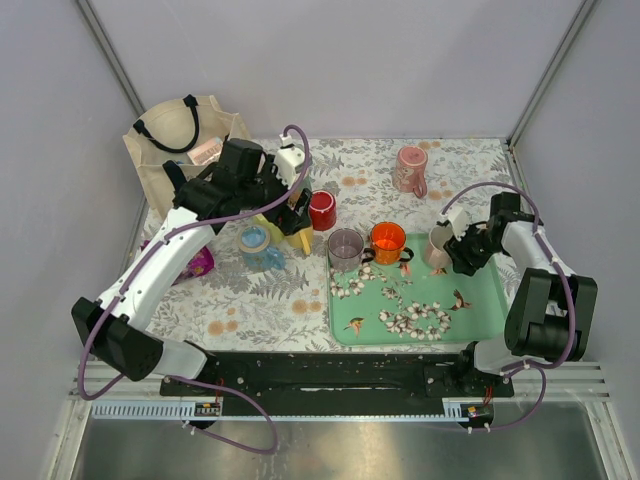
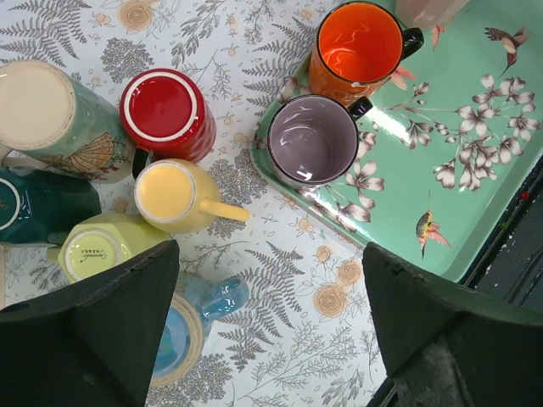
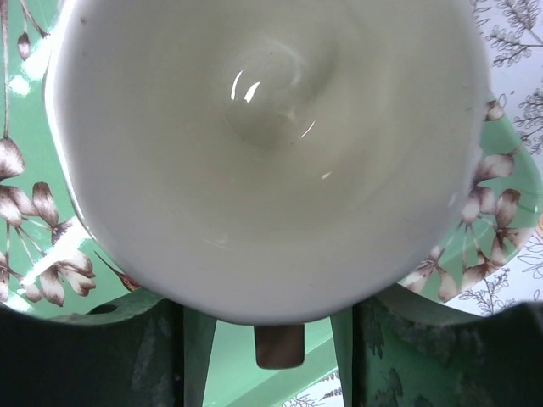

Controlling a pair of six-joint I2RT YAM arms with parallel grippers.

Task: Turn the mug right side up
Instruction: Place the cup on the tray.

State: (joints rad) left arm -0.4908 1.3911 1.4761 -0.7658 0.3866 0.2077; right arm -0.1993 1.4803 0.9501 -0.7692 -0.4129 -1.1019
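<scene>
Two arms out: right tool [image 1: 457, 246] sits right at the pale mug [image 1: 436, 248] on the green tray's [image 1: 490, 300] far edge, mouth facing the wrist camera; can't tell if it's clamped. Left tool [image 2: 270, 254] hangs wide apart above the floral surface [image 2: 254, 51].

The left arm [image 1: 160, 265] stretches forward, the left gripper [image 1: 297, 208] pointing down with jaws spread wide, while the right arm [image 1: 545, 268] bends inward, the right gripper [image 1: 452, 247] held low.
</scene>
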